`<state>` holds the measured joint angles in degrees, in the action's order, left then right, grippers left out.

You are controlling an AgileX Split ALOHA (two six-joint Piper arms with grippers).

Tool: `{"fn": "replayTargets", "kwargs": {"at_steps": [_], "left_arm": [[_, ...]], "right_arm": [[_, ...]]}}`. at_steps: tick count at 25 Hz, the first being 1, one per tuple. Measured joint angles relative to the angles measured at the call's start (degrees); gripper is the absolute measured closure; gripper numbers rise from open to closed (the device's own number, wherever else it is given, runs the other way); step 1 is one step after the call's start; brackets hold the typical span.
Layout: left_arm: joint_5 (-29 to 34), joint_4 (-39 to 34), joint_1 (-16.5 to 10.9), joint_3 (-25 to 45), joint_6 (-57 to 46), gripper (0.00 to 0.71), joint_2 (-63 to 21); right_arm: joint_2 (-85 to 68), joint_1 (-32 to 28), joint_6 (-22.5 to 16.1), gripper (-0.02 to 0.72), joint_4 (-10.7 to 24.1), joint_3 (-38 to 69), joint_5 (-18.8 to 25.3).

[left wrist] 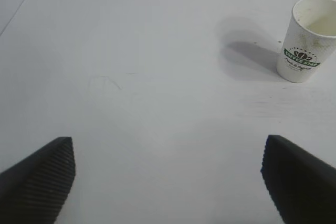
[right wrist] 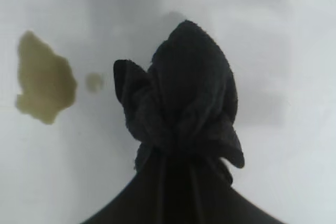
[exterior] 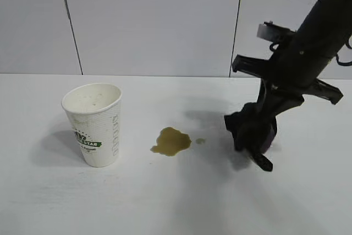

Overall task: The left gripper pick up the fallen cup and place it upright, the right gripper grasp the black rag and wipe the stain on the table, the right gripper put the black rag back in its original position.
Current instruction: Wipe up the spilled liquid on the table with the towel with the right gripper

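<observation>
Your right claw is squeezed tight on the black rag. The rag is bunched up between its fingers and hangs close over the white surface, toward the right side. A thin strip of the rag dangles down at the bottom. You can see the brown stain near the middle of the surface, just beside the rag, with a tiny drop between them. The rag is not touching the stain.

Your left claw is wide open and holds nothing. It hangs over a bare part of the surface. The cup stands upright toward the left side, well apart from the stain.
</observation>
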<state>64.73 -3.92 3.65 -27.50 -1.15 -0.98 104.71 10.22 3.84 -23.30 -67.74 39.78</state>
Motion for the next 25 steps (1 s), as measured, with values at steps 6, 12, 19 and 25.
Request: {"fn": "replayTargets", "kwargs": {"at_steps": [6, 12, 19, 25], "left_arm": [[0.00, 0.00, 0.00, 0.00, 0.00, 0.016, 0.00], [0.00, 0.00, 0.00, 0.00, 0.00, 0.016, 0.00], [0.00, 1.57, 0.00, 0.00, 0.00, 0.016, 0.00], [0.00, 4.51, 0.00, 0.00, 0.00, 0.016, 0.00]], "right_arm": [[-2.04, 5.54, 0.75, 0.675, -3.17, 0.00, -1.48], [-2.04, 15.04, 0.39, 0.675, -4.03, 0.05, -11.02], [1.57, 21.78, -1.35, 0.675, -4.58, 0.05, -20.16], [7.78, 23.87, -2.78, 0.675, -4.87, 0.05, -24.40]]}}
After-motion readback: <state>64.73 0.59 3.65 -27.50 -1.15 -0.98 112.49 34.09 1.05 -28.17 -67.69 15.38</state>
